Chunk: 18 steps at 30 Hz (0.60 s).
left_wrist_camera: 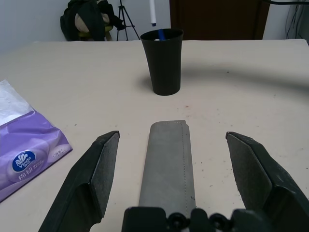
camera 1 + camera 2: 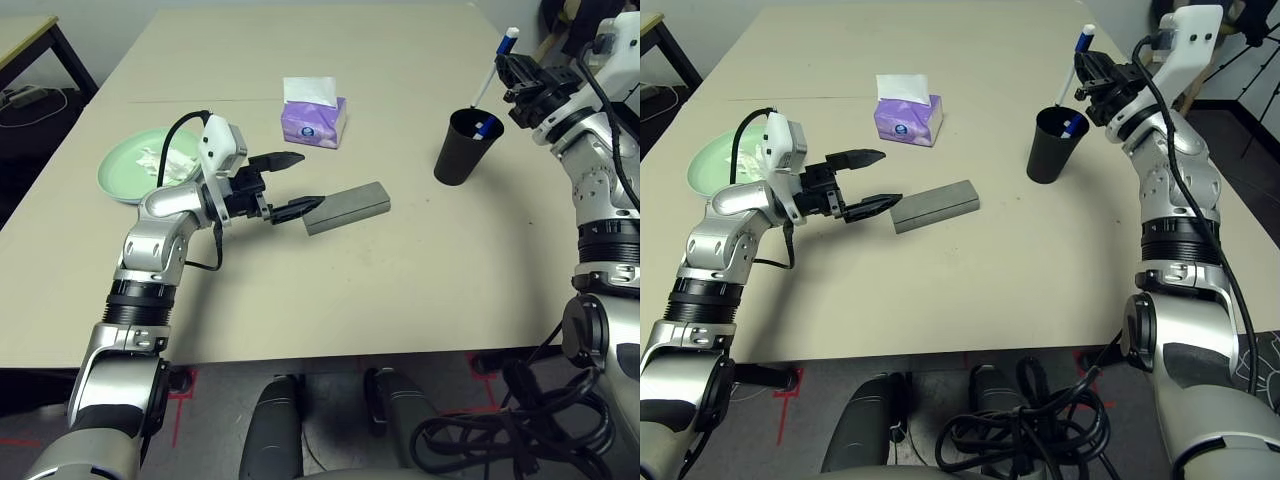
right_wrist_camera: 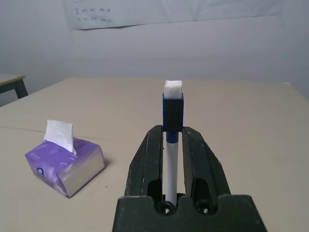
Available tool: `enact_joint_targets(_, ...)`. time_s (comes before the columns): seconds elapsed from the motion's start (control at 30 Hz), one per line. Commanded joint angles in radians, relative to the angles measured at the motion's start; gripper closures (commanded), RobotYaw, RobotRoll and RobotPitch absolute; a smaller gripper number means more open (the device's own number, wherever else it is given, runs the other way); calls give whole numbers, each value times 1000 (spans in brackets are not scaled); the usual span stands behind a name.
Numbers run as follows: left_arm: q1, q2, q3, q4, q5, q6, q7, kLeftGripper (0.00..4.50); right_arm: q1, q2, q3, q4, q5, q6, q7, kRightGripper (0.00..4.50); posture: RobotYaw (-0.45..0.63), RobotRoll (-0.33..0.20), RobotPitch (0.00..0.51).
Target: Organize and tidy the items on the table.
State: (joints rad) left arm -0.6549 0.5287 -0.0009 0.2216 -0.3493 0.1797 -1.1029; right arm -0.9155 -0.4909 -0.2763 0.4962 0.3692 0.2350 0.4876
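The grey glasses case [image 2: 348, 207] lies mid-table. My left gripper [image 2: 298, 182] is open at its near end; in the left wrist view a finger [image 1: 96, 179] stands on each side of the case [image 1: 166, 164] without gripping it. At the right, my right gripper [image 2: 1098, 80] is shut on a blue-and-white pen [image 2: 1077, 60], held upright just above the black cup [image 2: 465, 147]. Two more pens stand in the cup. The pale green plate [image 2: 120, 175] at the left holds crumpled white tissue [image 2: 165, 160].
A purple tissue pack [image 2: 315, 120] sits behind the case, near the seam across the beige table [image 2: 400, 300]. A smaller black-legged table [image 2: 30, 35] stands off the far left corner. Cables lie on the floor below the front edge.
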Motion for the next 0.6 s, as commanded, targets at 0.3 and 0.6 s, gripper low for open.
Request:
enact_joint_targets(0.3,13,7,11,14,1,-3,9,0,23,3,11,-50,-27,36,-38,1548,10,0,97)
enact_joint_targets(0.6,12,-5,36,18,-3,-7,55,0,32,28,-5,-70,28,-16,42,40,14,0,101)
